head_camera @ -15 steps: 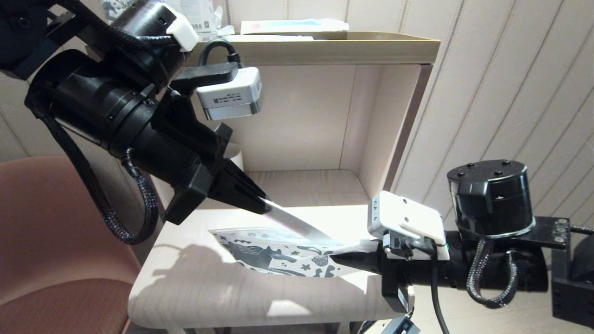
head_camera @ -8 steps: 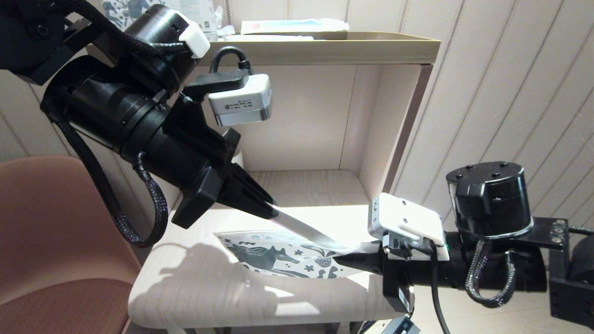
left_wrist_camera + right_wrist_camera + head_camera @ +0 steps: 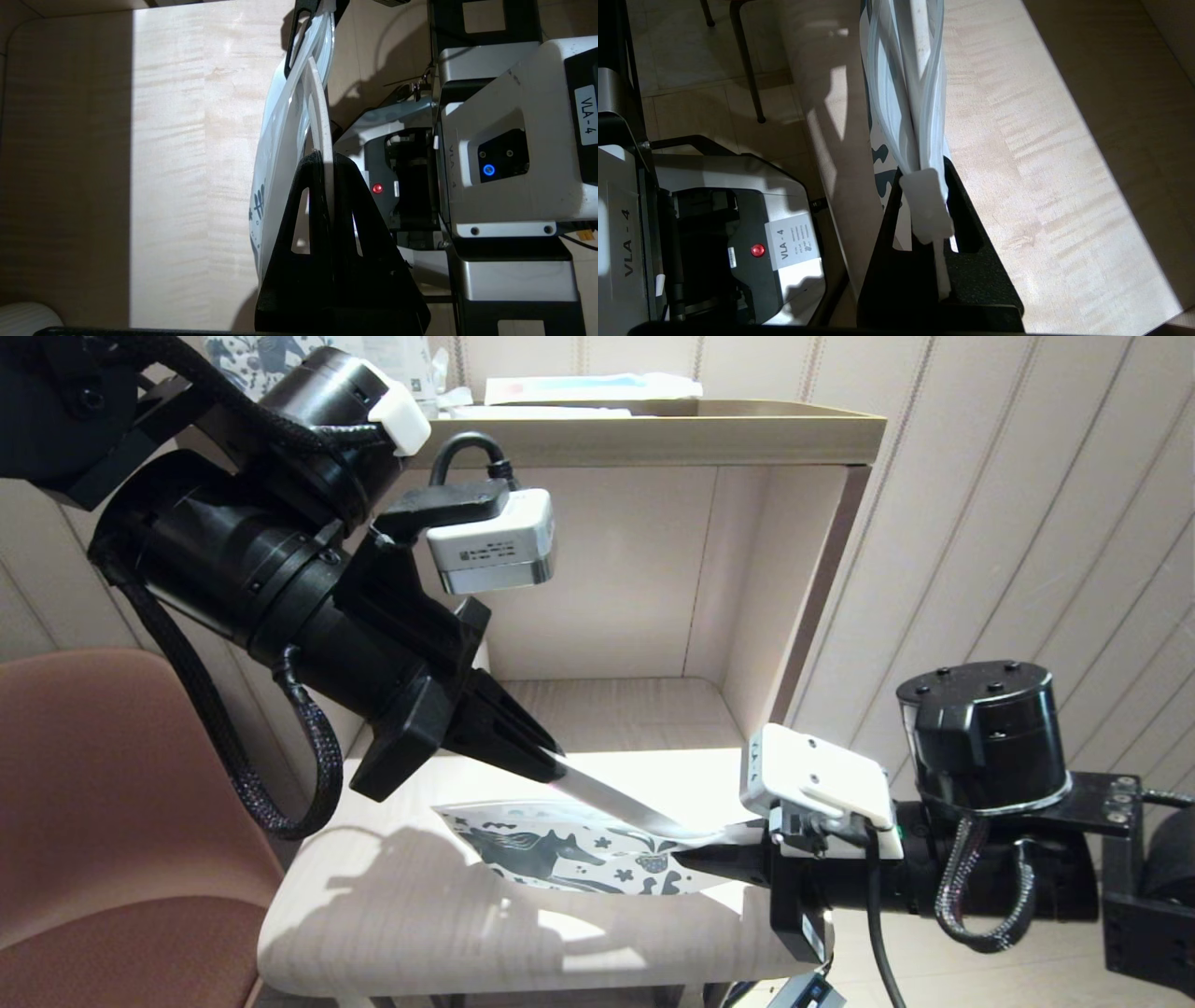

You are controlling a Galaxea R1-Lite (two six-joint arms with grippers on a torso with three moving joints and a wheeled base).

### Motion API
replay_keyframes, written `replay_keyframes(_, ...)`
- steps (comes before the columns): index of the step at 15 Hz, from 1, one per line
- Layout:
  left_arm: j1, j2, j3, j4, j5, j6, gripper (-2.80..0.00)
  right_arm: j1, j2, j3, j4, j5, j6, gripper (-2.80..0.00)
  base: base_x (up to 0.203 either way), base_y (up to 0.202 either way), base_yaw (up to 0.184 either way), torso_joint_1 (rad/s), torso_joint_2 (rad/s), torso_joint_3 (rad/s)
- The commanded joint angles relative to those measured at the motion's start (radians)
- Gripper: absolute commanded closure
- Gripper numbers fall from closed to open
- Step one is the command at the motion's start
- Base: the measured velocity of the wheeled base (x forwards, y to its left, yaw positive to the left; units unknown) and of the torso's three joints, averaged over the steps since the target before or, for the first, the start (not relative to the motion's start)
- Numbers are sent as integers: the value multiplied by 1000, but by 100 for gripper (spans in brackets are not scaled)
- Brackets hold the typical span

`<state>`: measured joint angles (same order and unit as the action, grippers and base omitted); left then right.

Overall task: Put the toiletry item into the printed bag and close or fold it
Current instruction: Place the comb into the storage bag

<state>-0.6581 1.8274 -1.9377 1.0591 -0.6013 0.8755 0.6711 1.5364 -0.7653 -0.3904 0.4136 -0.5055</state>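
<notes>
Black, our left gripper (image 3: 551, 767) is clamped on the upper end of the slim, flat off-white toiletry item (image 3: 616, 800), whose long axis slopes down and rightward into the mouth of the flat white plastic bag printed with a dark blue horse (image 3: 560, 854). That bag is held up above the middle of the pale wood table (image 3: 420, 924). Our right gripper (image 3: 686, 863) pinches the bag's mouth end, by the white slider tab (image 3: 927, 205), directly beyond the item's lower tip.
</notes>
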Motion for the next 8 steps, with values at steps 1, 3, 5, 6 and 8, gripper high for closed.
replay_keyframes(1, 0, 5, 0, 14, 10, 7, 0, 1, -2, 6, -7, 5, -2, 0, 0, 0, 0, 0, 0, 0)
replay_keyframes(3, 0, 2, 0, 37, 57, 12, 0, 1, -2, 5, -8, 6, -2, 0, 0, 0, 0, 0, 0, 0)
replay_keyframes(5, 0, 8, 7, 63, 97, 21, 0, 1, -2, 4, -8, 7, -2, 0, 0, 0, 0, 0, 0, 0)
replay_keyframes(6, 0, 9, 9, 65, 113, 27, 0, 1, -4, 4, -8, 7, -2, 0, 0, 0, 0, 0, 0, 0)
replay_keyframes(8, 0, 9, 9, 65, 140, 33, 0, -1, -7, 6, -8, 6, -2, 0, 0, 0, 0, 0, 0, 0)
